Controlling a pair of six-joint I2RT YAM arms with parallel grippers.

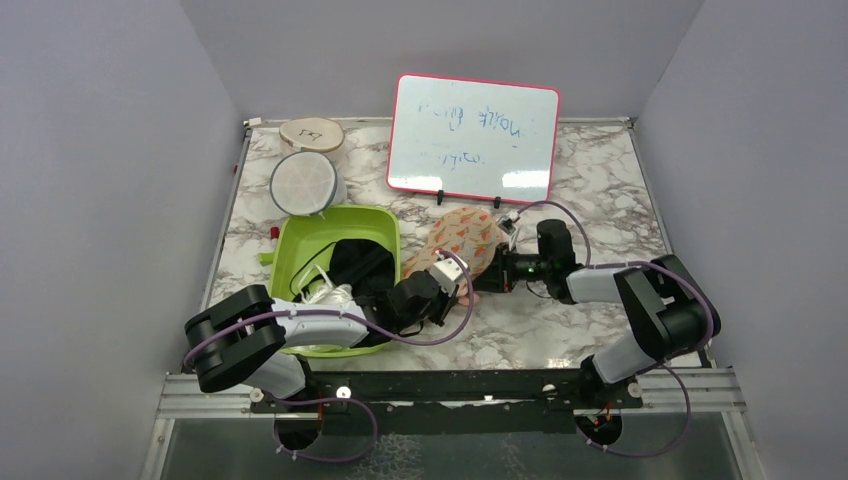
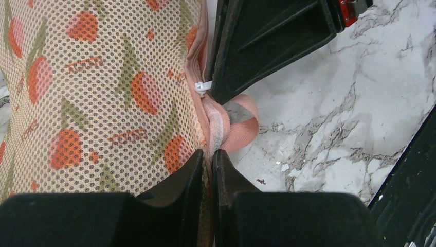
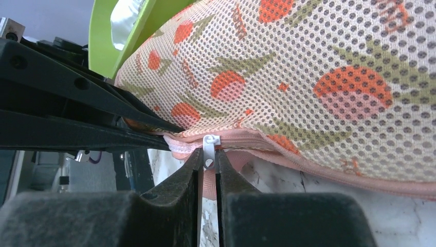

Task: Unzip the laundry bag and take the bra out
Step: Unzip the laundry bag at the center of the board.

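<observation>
The laundry bag (image 1: pixel 468 238) lies mid-table, peach mesh printed with orange fruit and green leaves (image 2: pixel 103 92) (image 3: pixel 308 77). My left gripper (image 2: pixel 208 154) is shut on the pink zipper seam at the bag's near end, beside a pink loop strap (image 2: pixel 241 128). My right gripper (image 3: pixel 208 155) comes in from the right and is shut on the small white zipper pull (image 3: pixel 209 148), which also shows in the left wrist view (image 2: pixel 202 86). In the top view both grippers meet at the bag's near end, the left (image 1: pixel 462 292) and the right (image 1: pixel 481 281). The bra is hidden.
A green tub (image 1: pixel 300 225) holding a black garment and white cloth stands just left of the bag, under my left arm. A whiteboard (image 1: pixel 472 137) stands behind the bag. A round white mesh disc (image 1: pixel 303 183) and a wooden disc (image 1: pixel 311 133) sit at the back left.
</observation>
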